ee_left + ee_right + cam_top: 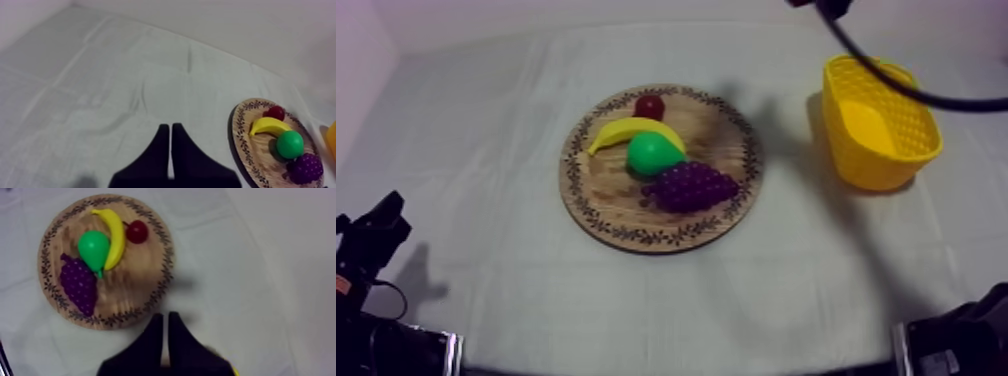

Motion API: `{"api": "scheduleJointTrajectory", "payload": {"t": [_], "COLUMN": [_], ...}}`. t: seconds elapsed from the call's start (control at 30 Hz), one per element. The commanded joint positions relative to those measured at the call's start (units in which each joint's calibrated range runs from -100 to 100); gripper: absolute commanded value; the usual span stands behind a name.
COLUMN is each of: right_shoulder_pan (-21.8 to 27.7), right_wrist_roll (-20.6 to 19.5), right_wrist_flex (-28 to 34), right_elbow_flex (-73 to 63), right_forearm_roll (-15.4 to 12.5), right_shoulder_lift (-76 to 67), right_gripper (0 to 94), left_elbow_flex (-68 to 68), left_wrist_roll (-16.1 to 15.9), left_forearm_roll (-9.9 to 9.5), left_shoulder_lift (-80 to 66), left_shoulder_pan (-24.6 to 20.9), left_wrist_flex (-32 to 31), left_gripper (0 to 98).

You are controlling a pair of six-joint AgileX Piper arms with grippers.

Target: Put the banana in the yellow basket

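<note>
Materials and finishes, as seen.
Board [604, 196]: grained wood, matt, patterned rim. Banana [624, 130], pear [654, 153]: smooth plastic, slight sheen. Small red fruit [649, 106]: glossy. Grapes [692, 186]: pebbled, duller. Basket [881, 166]: yellow openwork plastic. Surface [486, 150]: grey-white cloth, matt, creased.

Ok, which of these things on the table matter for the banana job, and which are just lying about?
For the job:
banana, lying on the board
wooden board
yellow basket, standing apart from the board

Just lying about, all on the board:
pear, beside the banana
grapes
small red fruit
</note>
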Motion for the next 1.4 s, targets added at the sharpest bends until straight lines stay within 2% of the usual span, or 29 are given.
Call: {"api": "scheduleJointTrajectory", "payload": {"t": [0.0, 0.23, 0.6, 0.97, 1.03, 1.27, 1.37], "right_shoulder_pan": [-2.3, -5.9, -10.3, -12.2, -12.3, -12.2, -12.0], "right_wrist_roll": [0.1, 0.7, 0.5, -1.1, -1.3, -2.5, -2.9], "right_wrist_flex": [-0.3, -0.7, -3.1, -2.5, -2.0, 1.6, 3.8], "right_elbow_flex": [-0.4, -4.0, -9.2, -19.8, -21.3, -25.5, -27.8], "right_forearm_roll": [-0.3, -0.5, 1.0, 2.0, 2.3, 4.1, 4.4], "right_shoulder_lift": [2.9, 10.6, 20.5, 28.5, 29.4, 31.4, 32.1], "right_gripper": [2.2, 2.3, 2.4, 3.2, 10.2, 49.1, 59.5], "left_elbow_flex": [0.0, 0.0, 0.0, 0.0, 0.0, 0.0, 0.0], "left_wrist_roll": [0.0, 0.0, 0.0, 0.0, 0.0, 0.0, 0.0], "left_forearm_roll": [-0.01, -0.01, -0.01, -0.01, -0.01, -0.01, -0.01], "left_shoulder_lift": [0.0, 0.0, 0.0, 0.0, 0.0, 0.0, 0.0], "left_shoulder_pan": [0.0, 0.0, 0.0, 0.0, 0.0, 0.0, 0.0], "left_wrist_flex": [0.0, 0.0, 0.0, 0.0, 0.0, 0.0, 0.0], "left_gripper": [0.1, 0.1, 0.1, 0.1, 0.1, 0.1, 0.1]}}
